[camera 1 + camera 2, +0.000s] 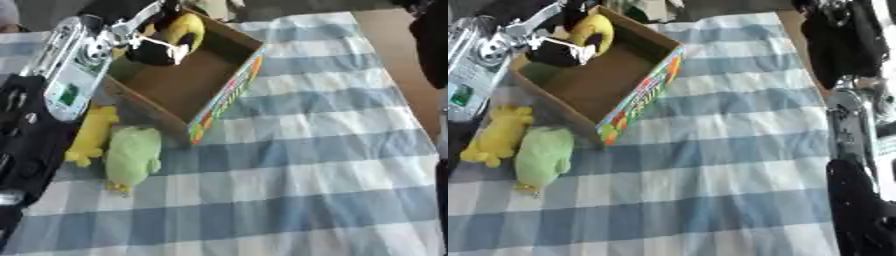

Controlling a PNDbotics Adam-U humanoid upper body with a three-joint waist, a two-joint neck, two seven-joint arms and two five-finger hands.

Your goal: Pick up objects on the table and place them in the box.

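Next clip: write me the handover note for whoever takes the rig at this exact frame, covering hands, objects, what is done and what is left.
Left robot hand: over the far end of the box, fingers curled on a yellow toy, not yet released.
Right robot hand: shows with the right arm at the right edge.
Done: the yellow toy is held over the box at its far end.
Left: a yellow plush and a green plush lie side by side on the checked cloth, just outside the box's left wall. Release the held toy, then box those two.
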